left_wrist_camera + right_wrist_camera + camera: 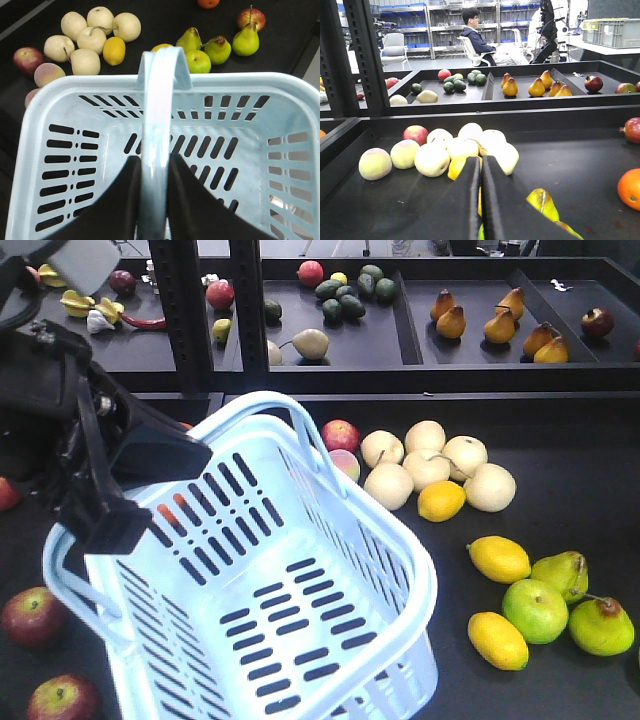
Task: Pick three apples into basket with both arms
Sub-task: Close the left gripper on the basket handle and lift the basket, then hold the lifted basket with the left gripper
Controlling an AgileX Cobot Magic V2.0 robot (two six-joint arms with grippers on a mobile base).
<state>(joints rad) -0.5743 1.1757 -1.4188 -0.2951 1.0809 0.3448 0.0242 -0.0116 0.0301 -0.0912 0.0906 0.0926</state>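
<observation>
The pale blue basket (pixel 400 570) hangs tilted above the table and is empty inside (pixel 280 100). My left gripper (pixel 155 172) is shut on its loop handle (pixel 159 90), one black finger on each side; in the front view the left gripper (pixel 125 510) shows at the basket's left rim. Two dark red apples (pixel 33 615) (pixel 62 700) lie at the bottom left, and a third (pixel 5 493) peeks in at the left edge. Another red apple (pixel 340 435) sits beside the pale fruit. My right gripper (pixel 481 170) is shut on nothing, low over the table, pointing at the fruit pile.
Pale round fruits (pixel 425 465), lemons (pixel 498 558) and green pears (pixel 585 625) lie right of the basket. A raised back tray (pixel 410 335) holds avocados and brown pears. A black upright post (pixel 180 300) stands at the back left. An orange (pixel 630 187) lies at the right.
</observation>
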